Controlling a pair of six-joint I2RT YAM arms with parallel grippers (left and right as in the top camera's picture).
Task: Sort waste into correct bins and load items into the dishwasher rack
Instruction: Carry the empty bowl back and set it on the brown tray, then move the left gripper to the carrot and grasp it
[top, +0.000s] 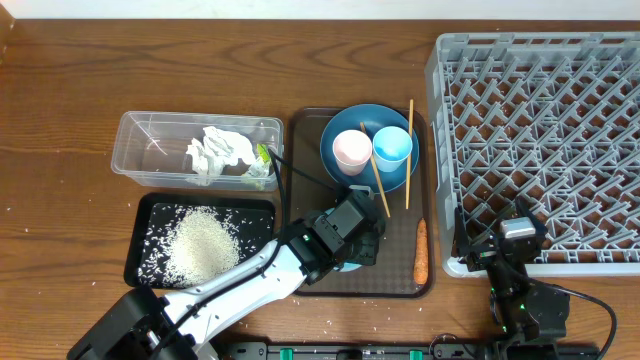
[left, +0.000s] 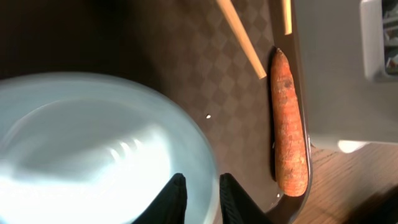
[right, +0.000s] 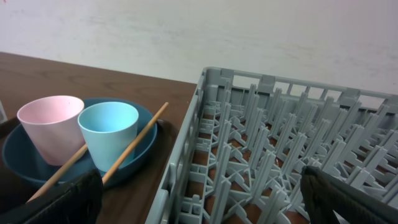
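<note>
The left gripper (left: 199, 186) is set astride the rim of the small light-blue bowl (left: 93, 149); a firm pinch cannot be told. The bowl is seen lower centre on the brown tray (top: 400, 240). Loading is judged underway; a carry to the grey plastic rack (top: 540, 150) at right is needed.

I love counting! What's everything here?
rectangular plastic tub: 1, clear, left
crumpled paper napkin: 1, white, tub
wrapper: 1, green-white, tub
shallow tray: 1, black, left
rice grains: many, white, black tray
serving tray: 1, brown, middle
round plate: 1, dark-blue, serving tray
pink cup, light-blue cup: 2, pale, plate
wooden chopsticks: 2, tan, across plate
carrot: 1, orange, serving tray
small bowl: 1, light-blue, serving tray
plastic lattice rack: 1, grey, right
left end effector: 1, black, at bowl
right end effector: 1, black, open
</note>
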